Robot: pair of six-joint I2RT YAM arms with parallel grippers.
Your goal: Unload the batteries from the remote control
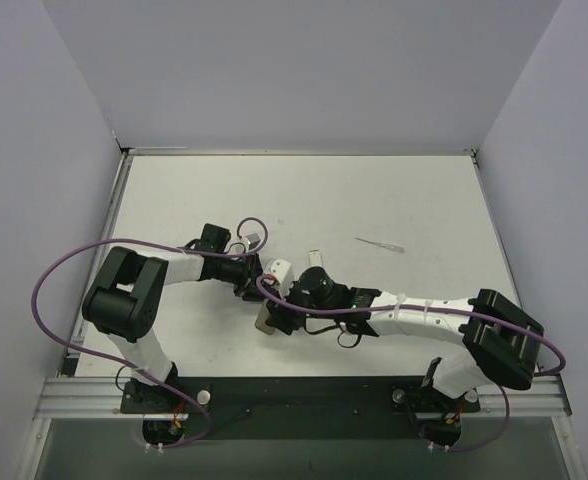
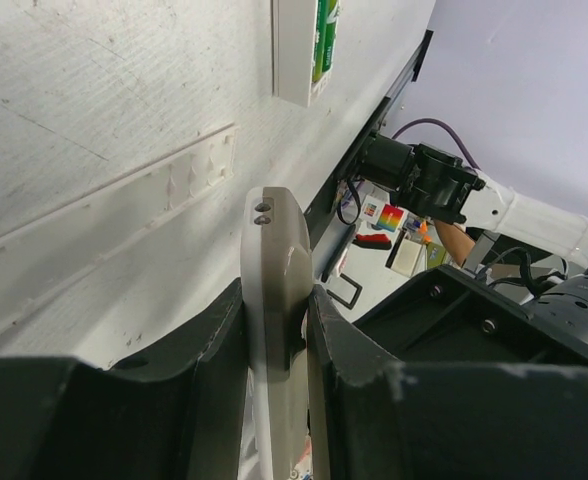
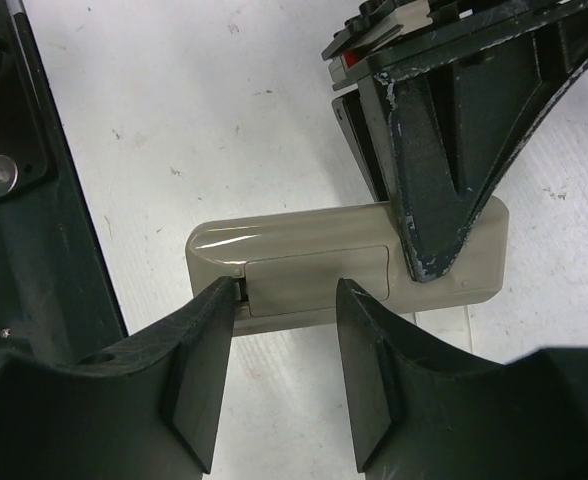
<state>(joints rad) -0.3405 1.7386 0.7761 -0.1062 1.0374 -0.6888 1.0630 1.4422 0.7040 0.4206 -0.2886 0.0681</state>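
Observation:
The remote control (image 3: 314, 262) is a tan-grey bar held just above the white table, its back cover closed and facing up. My left gripper (image 2: 279, 320) is shut on one end of it, and one of its dark fingers (image 3: 424, 180) crosses that end in the right wrist view. My right gripper (image 3: 289, 295) is open at the remote's near long edge, with one fingertip (image 3: 229, 295) against the cover's end notch. From above the remote (image 1: 267, 323) shows between the two wrists. Batteries inside the remote are hidden. Green batteries (image 2: 325, 40) show in a white holder farther off.
A narrow white strip (image 1: 379, 244) lies on the table to the back right. A small grey plate (image 1: 255, 238) sits behind the left wrist. The dark mounting rail (image 1: 294, 395) runs along the near edge, close to the remote.

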